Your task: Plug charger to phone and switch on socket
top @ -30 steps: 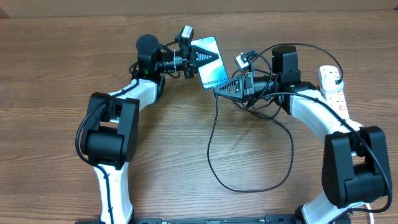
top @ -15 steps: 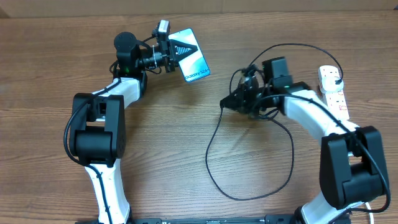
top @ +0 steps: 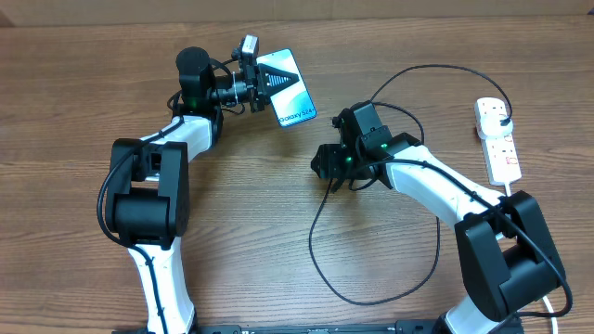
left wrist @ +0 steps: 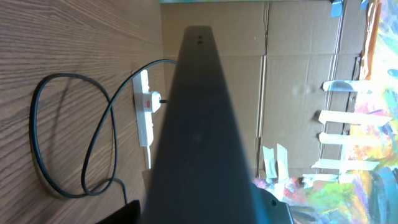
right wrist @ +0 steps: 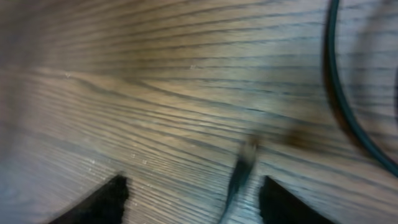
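Left gripper (top: 260, 82) pinched phone (top: 292, 97); looked slick, rigid. Right gripper (right wrist: 193, 202) spread, empty. Charger (top: 310, 227) looked limp, light; best gripped close behind its phone end.

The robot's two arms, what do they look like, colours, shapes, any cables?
Both the left arm and the right arm have white tubular links joined by bulky black joint housings, with thin black cables looping alongside. The left gripper and right gripper are black. The left one's fingers are triangular.
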